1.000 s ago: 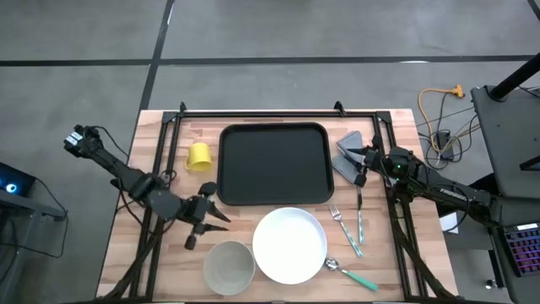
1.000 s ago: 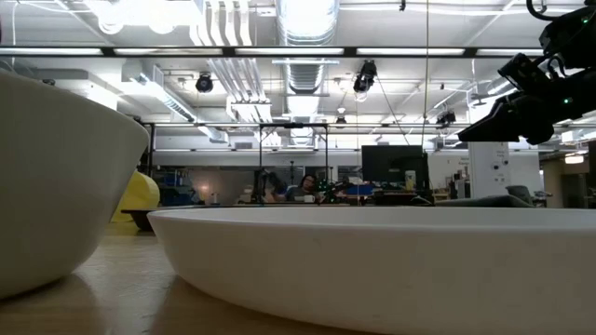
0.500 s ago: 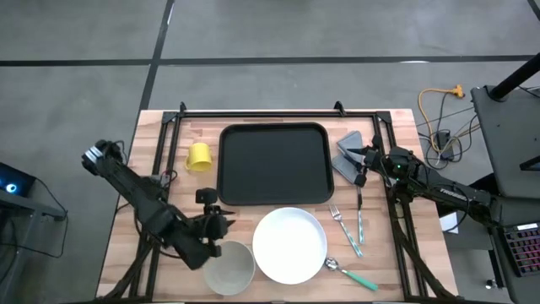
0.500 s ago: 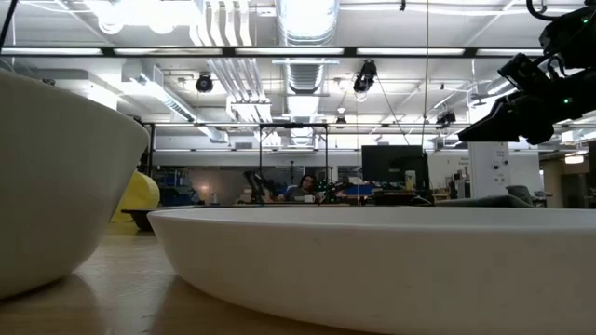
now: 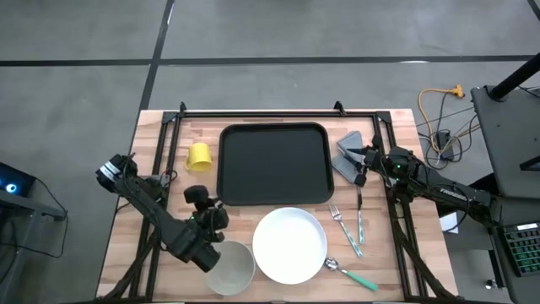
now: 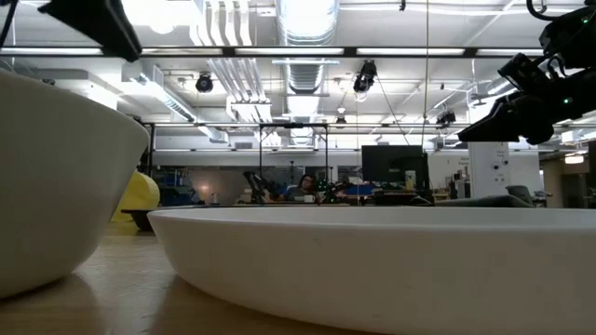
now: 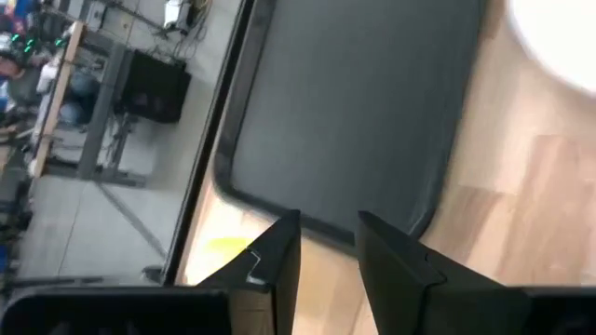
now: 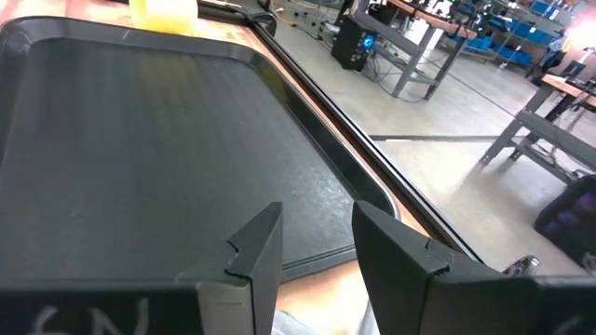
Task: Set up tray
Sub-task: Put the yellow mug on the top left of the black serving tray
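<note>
High view: tray point(image 5: 274, 165) sits empty at the surface's far middle, long axis left-right. Left hand point(image 5: 197, 200), fingers slightly spread and holding nothing, hovers off its near-left corner. Right hand point(image 5: 364, 155), also parted, waits beside its right edge.

The tray point(image 5: 274, 164) was a large, flat, black rectangle with rounded corners and a low raised rim. It lay flat and empty on the wooden table point(image 5: 160, 253), centred near the far edge, with its long sides parallel to that edge.
</note>
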You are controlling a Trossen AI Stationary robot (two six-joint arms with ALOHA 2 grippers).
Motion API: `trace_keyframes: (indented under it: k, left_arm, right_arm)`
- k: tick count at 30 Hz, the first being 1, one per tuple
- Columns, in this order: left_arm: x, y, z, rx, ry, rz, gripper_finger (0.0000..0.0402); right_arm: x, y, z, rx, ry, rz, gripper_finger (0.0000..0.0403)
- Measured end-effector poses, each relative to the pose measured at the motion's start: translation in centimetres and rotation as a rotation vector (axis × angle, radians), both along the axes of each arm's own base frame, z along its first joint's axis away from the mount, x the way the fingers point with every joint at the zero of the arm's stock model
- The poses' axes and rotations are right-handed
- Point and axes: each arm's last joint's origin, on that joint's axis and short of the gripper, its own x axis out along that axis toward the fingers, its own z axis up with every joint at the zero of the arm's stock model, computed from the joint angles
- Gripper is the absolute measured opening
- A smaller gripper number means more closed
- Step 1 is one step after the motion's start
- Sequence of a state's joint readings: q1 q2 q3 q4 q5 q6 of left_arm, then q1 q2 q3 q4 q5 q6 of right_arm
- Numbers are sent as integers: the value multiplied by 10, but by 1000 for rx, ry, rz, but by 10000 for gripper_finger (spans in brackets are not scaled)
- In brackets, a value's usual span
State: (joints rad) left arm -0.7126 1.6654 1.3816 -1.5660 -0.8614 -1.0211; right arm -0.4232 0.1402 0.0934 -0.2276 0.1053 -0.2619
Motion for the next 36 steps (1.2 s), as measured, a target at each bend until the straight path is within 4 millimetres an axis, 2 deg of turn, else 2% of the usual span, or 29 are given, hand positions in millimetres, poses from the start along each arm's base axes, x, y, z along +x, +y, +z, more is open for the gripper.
trace_keyframes:
  k: [10, 18, 25, 36]
  left_arm:
    - [-19, 16, -34, 109, 176, -29, 91]
    - [-31, 26, -59, 167, 237, -10, 91]
    - [-41, 35, -76, 221, 304, -15, 91]
    - [-46, 39, -91, 219, 295, -17, 91]
  right_arm:
    - [0, 0, 0, 0, 0, -1, 123]
    - [0, 0, 0, 0, 0, -1, 123]
    - [0, 0, 0, 0, 0, -1, 123]
    - [0, 0, 0, 0, 0, -1, 123]
